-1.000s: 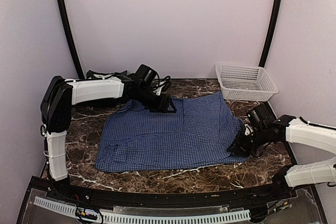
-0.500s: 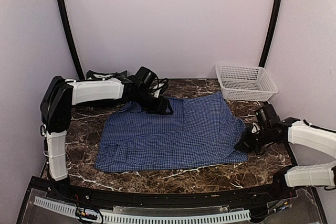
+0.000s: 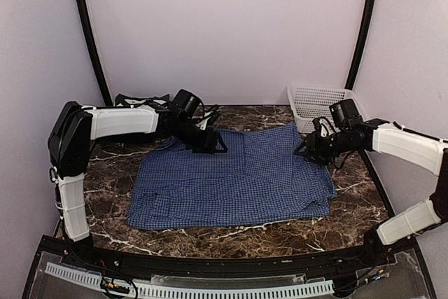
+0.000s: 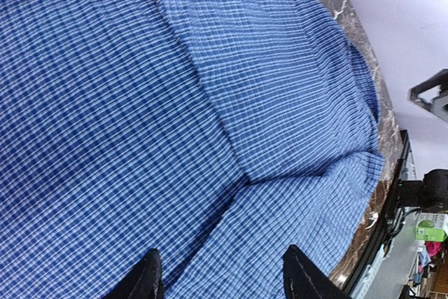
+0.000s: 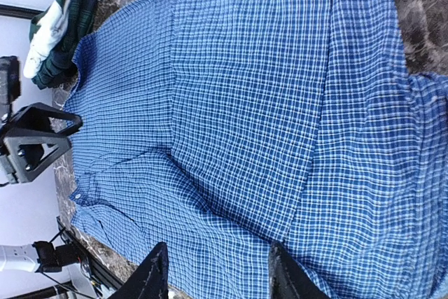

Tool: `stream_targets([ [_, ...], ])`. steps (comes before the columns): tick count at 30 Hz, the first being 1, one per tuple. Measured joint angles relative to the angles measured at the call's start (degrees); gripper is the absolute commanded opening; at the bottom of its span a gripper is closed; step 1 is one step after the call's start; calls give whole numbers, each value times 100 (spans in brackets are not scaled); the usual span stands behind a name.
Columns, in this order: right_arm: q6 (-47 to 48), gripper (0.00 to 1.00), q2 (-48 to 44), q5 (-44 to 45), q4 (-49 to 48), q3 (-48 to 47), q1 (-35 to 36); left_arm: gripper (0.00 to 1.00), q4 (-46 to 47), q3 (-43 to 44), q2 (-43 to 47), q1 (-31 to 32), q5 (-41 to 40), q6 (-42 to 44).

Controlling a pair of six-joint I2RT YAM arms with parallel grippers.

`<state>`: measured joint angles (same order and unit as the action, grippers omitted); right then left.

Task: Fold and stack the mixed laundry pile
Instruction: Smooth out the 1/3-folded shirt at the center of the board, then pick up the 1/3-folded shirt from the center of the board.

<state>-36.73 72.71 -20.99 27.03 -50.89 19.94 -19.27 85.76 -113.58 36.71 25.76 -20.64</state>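
Observation:
The blue-and-white check shirt (image 3: 231, 180) lies spread flat across the dark marble table (image 3: 350, 208). It fills the left wrist view (image 4: 175, 103) and the right wrist view (image 5: 266, 103). My left gripper (image 3: 213, 146) hovers open over the shirt's far edge near the collar; its fingers (image 4: 145, 279) hold nothing. Over the shirt's far right part my right gripper (image 3: 306, 152) is open too, its fingertips (image 5: 151, 275) apart above the cloth. More of the laundry pile, a white and dark green bundle (image 5: 56, 29), sits at the back left (image 3: 136, 99), partly hidden behind the left arm.
A white lattice basket (image 3: 326, 108) stands at the back right corner, just behind the right arm. Black frame posts rise at both back corners. The table's front edge meets a black rail (image 3: 210, 260).
My right gripper left the shirt's near right edge, opened, and swung back and up to the shirt's far right part. The left gripper shifted slightly left along the far edge.

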Motion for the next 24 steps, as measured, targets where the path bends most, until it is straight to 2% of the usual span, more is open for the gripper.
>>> stream_targets([
  [3,232,40,699,-260,-221,-87,35,46,190,356,-188,74,251,-101],
  [6,348,40,863,-369,-214,-46,151,43,437,706,-503,164,433,-216],
  [10,343,40,501,-365,-214,179,310,42,597,1207,-1185,308,592,-337],
  [16,59,39,-293,-341,-116,1025,426,39,573,1447,-1906,476,621,-431],
  [24,-367,35,-503,-295,0,1641,627,37,562,1775,-2199,564,638,-522],
])
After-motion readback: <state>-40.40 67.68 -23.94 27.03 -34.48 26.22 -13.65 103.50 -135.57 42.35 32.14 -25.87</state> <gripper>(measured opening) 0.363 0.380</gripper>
